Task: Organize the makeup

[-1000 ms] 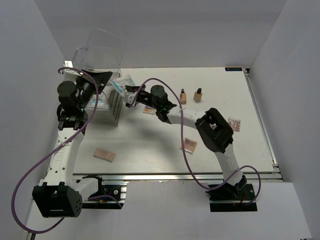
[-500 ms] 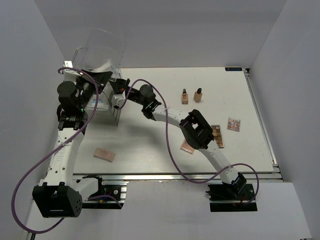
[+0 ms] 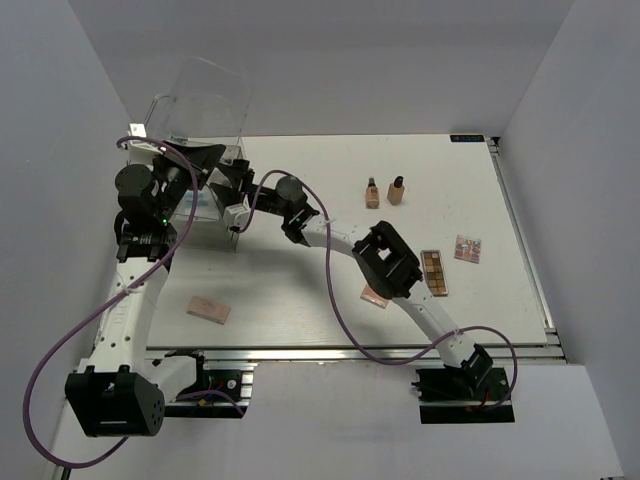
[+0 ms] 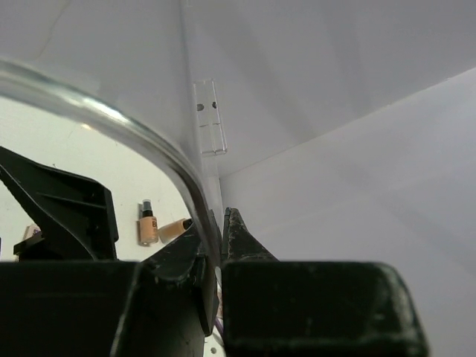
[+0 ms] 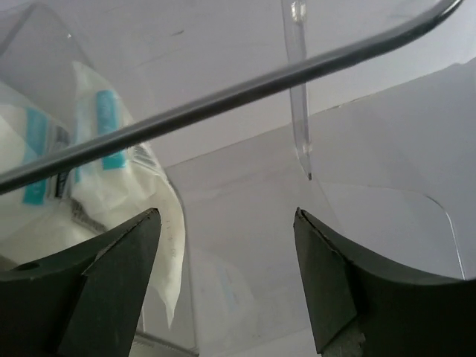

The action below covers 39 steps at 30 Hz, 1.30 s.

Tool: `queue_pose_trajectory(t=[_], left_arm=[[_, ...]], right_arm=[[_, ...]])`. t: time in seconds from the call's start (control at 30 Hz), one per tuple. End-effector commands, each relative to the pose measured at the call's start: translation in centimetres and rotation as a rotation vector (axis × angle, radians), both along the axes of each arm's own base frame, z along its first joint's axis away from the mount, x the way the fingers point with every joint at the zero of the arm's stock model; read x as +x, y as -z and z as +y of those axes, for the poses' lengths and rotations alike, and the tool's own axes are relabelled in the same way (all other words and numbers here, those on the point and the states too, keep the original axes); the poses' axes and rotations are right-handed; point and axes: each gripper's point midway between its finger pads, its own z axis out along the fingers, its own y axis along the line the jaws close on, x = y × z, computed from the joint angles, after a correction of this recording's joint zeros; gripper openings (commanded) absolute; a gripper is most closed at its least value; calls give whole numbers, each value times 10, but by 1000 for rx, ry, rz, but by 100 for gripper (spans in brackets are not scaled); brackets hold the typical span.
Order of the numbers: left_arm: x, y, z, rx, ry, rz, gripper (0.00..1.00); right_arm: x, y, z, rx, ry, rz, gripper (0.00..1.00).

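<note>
My left gripper (image 3: 212,165) is shut on the rim of the large clear bin (image 3: 210,100) at the table's back left; in the left wrist view its jaws (image 4: 220,223) pinch the clear wall. My right gripper (image 3: 237,192) stands open at the bin's side, with nothing between its fingers (image 5: 227,223). A white-blue packet (image 5: 74,163) lies behind the bin's clear wall, left of those fingers. On the table are two beige bottles (image 3: 372,193) (image 3: 397,190), a long palette (image 3: 435,272), a square palette (image 3: 467,248) and two peach compacts (image 3: 209,309) (image 3: 376,296).
The bin's curved grey bar (image 5: 223,97) crosses just above my right fingers. White walls close in the table at the back and both sides. The right arm stretches across the table's middle towards the bin.
My right gripper carried the packet left to the bin and has opened, letting it go. The left gripper has kept its hold on the bin.
</note>
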Motion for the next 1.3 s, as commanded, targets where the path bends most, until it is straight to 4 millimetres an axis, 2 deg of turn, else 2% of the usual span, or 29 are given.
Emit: queue_pose_trajectory(t=[0.0, 0.03, 0.07, 0.1, 0.13, 0.17, 0.23, 0.27, 0.3, 0.37, 0.47, 0.5, 0.53, 0.6, 0.63, 0.67, 0.7, 0.77, 0.83, 0.87, 0.9, 0.97, 1.0, 1.03, 1.13, 1.17, 1.2, 1.23, 1.27], left_arm=[[-29, -48, -13, 28, 71, -192, 6], [-28, -47, -12, 34, 70, -190, 6], [-28, -47, -12, 44, 69, -189, 6], [-27, -41, -12, 53, 71, -160, 6], [-27, -37, -12, 77, 70, -151, 6], [-26, -34, -12, 90, 69, -139, 6], [-26, -22, -11, 121, 69, -92, 6], [-27, -19, -11, 129, 70, -80, 5], [-29, -10, -11, 142, 72, -42, 5], [-30, -1, -10, 155, 72, 8, 3], [-33, 24, -9, 193, 84, 156, 6], [-38, 40, -7, 211, 89, 236, 10], [-39, 42, -6, 221, 82, 263, 28], [-49, 56, -3, 247, 85, 342, 55], [-52, 55, -1, 256, 76, 358, 81], [-58, 65, 2, 268, 69, 414, 96], [-61, 68, 3, 273, 62, 439, 98], [-66, 70, 10, 291, 33, 483, 98], [-81, 84, 15, 326, 29, 573, 98], [-85, 80, 17, 343, 20, 580, 98], [-96, 90, 25, 388, 3, 645, 98], [-107, 88, 35, 438, -23, 701, 98], [-123, 99, 43, 491, -34, 782, 98], [-130, 102, 47, 513, -36, 812, 98], [-154, 110, 59, 576, -67, 863, 98], [-158, 111, 61, 584, -78, 855, 98], [-162, 110, 63, 586, -102, 804, 98], [-163, 109, 66, 588, -128, 768, 98], [-162, 107, 66, 585, -143, 728, 98]], right_arm=[[-1, -52, -25, 97, 48, -55, 78], [-2, -41, -32, 88, 55, -39, 78], [-7, -60, -43, 113, 60, -47, 76], [-5, -62, -53, 117, 74, -33, 74], [-9, -40, -63, 86, 81, 8, 72], [-17, -64, -77, 110, 88, 0, 65], [-22, -59, -99, 87, 98, 46, 53], [-35, -52, -117, 60, 100, 83, 39], [-36, -46, -128, 48, 107, 127, 35], [-50, -38, -154, 16, 120, 187, 30], [-60, -27, -183, 0, 155, 264, 30], [-62, -24, -188, -4, 161, 278, 30], [-67, -31, -196, 8, 163, 284, 30], [-72, -15, -204, -17, 177, 316, 30], [-73, -16, -208, -12, 183, 319, 30], [-73, -11, -210, -16, 195, 341, 31], [-72, -9, -212, -15, 202, 351, 31], [-70, -8, -213, -12, 212, 376, 32], [-67, -5, -212, -25, 221, 412, 32], [-66, -4, -211, -33, 220, 431, 34], [-65, -2, -209, -43, 218, 463, 36], [-63, 10, -199, -128, 202, 546, 40], [-63, 15, -196, -148, 190, 595, 42], [-62, 10, -191, -158, 175, 612, 44], [-66, 33, -178, -211, 121, 842, 50], [-62, 19, -166, -211, 94, 931, 51], [-59, 15, -160, -205, 74, 1029, 52], [-57, 34, -147, -201, 51, 1243, 52], [-54, 1, -131, -173, -29, 1294, 52]])
